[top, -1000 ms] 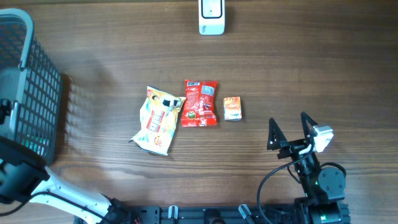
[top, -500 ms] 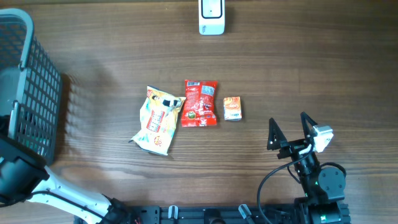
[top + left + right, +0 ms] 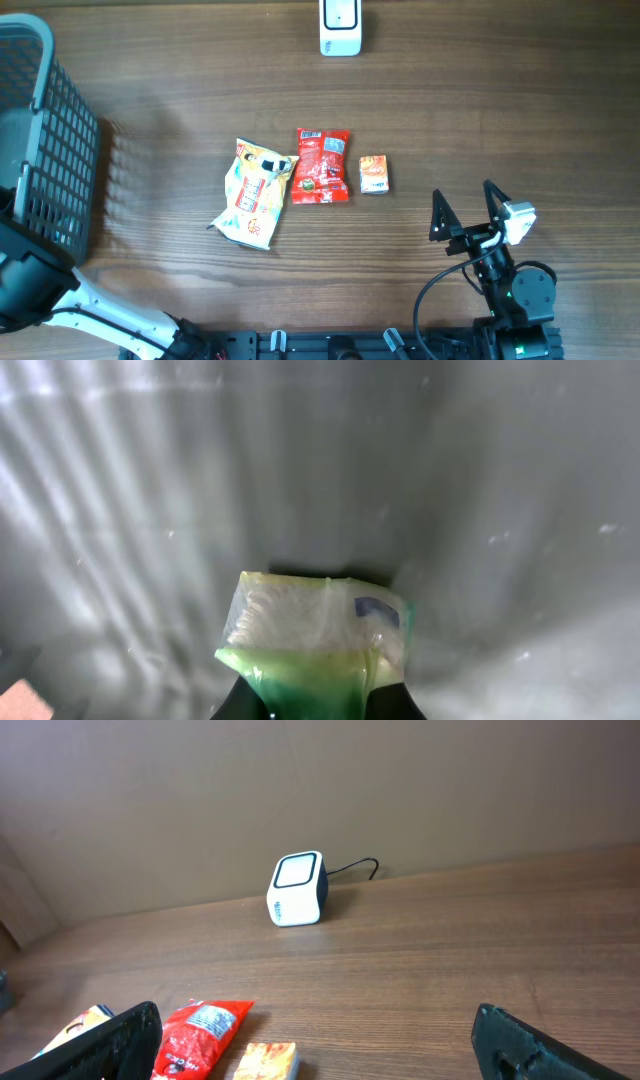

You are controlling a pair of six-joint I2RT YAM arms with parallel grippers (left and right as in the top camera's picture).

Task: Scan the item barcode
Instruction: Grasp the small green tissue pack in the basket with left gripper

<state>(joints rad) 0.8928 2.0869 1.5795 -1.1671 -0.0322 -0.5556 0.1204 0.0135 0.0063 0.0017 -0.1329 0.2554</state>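
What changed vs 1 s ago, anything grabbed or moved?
The left gripper, inside the grey mesh basket, closed its jaws on a green-and-white plastic packet; its arm shifted slightly. Unchanged: open right gripper, yellow snack bag, red sachet, small orange box, white scanner.

Open tabletop (image 3: pixel 520 110) between scanner (image 3: pixel 340 28) and right gripper (image 3: pixel 462 190) — unobstructed. Snack packets (image 3: pixel 320 165) cluster centre; basket (image 3: pixel 60 150) walls left edge.

basket (image 3: pixel 60 130): left edge of table (image 3: pixel 500 100) | scanner (image 3: pixel 340 27): far edge | bag (image 3: pixel 255 190), packet (image 3: pixel 322 166), box (image 3: pixel 374 174): side by side, mid-table
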